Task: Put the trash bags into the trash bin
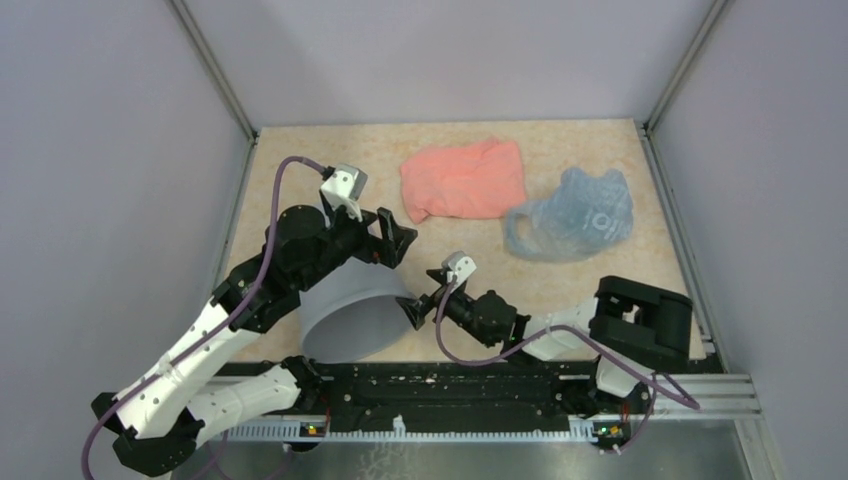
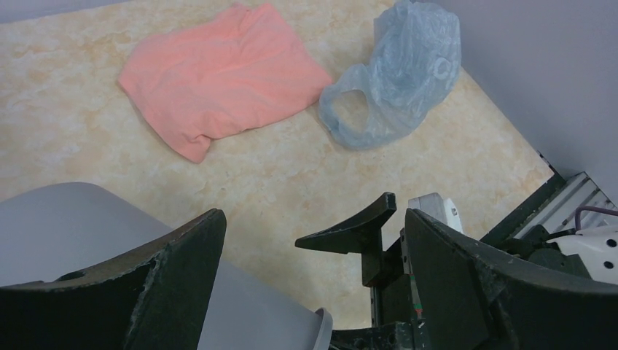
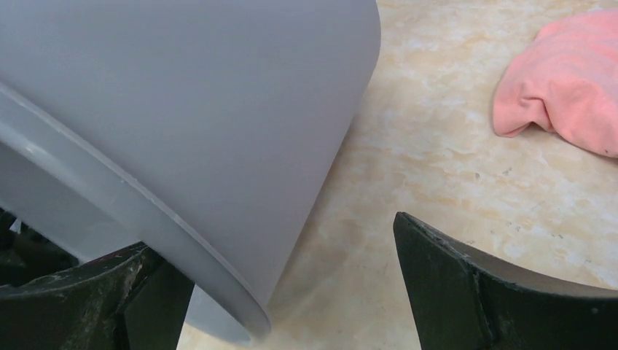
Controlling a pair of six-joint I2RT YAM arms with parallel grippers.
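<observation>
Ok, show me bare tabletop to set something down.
Bare: the far-left corner, between side wall and salmon-pink folded cloth; and the middle strip nearer than the cloth and pale-blue translucent plastic bag. Crowded: near-left, where left gripper and right gripper sit by the grey round plastic bin.

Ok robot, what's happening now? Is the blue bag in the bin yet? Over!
Both open, empty: left gripper, right gripper, by the trash bin. Blue trash bag lying far right, not in yet. Nothing covering it; pink cloth beside it.
</observation>
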